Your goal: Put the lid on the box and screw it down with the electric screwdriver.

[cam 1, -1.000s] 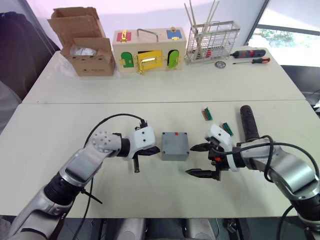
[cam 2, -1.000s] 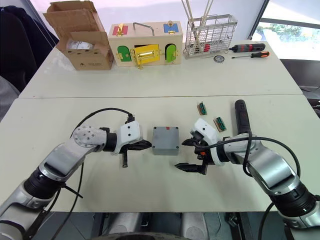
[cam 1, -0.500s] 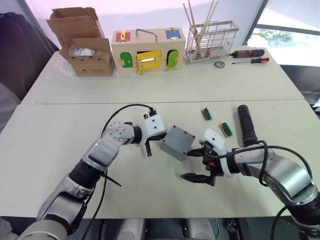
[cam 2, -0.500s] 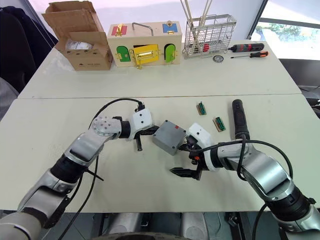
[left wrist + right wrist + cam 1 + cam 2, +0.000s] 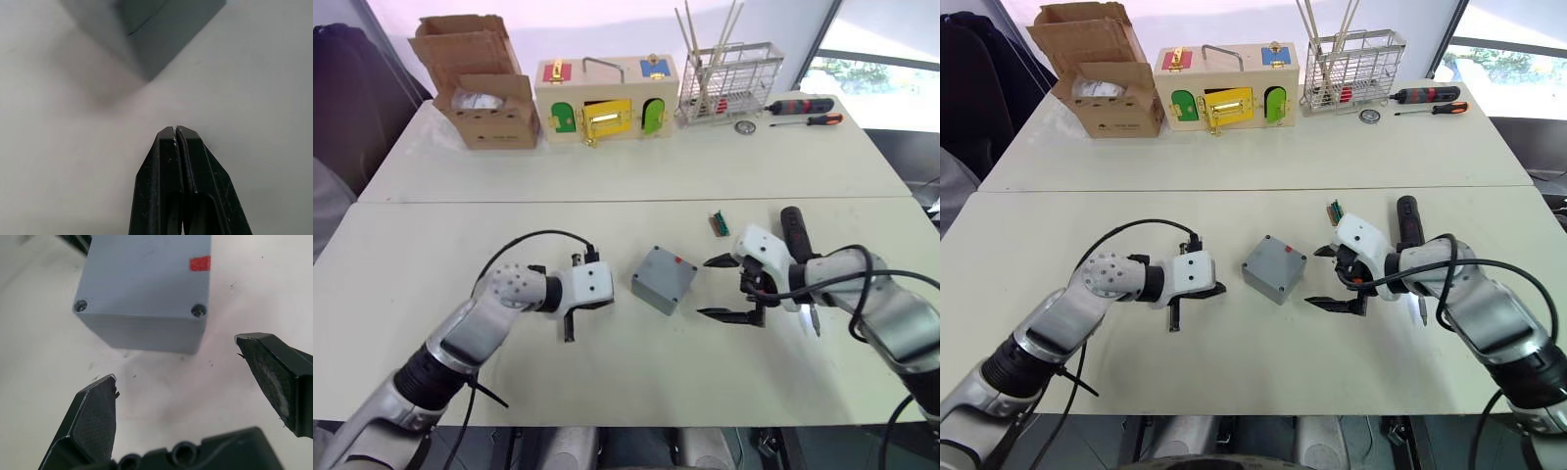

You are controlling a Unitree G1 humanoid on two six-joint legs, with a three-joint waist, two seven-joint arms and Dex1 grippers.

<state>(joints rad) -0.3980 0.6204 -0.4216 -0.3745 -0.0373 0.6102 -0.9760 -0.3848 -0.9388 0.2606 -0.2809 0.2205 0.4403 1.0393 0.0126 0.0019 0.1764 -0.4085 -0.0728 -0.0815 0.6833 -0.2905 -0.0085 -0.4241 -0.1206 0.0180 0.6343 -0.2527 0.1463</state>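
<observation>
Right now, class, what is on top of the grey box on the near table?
The lid sits on the box, with a small red sticker and four corner screw holes showing. What the box contains is covered by the lid.

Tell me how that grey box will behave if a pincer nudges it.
The grey box looks like rigid plastic, so probably stiff. It sits flat on the table, so likely to slide or spin rather than roll. Its smooth flat sides may slip in the open right pincer.

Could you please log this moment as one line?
box: lidded, on table, skewed | left gripper: shut, beside | right gripper: open, facing box | electric screwdriver: lying untouched
</observation>
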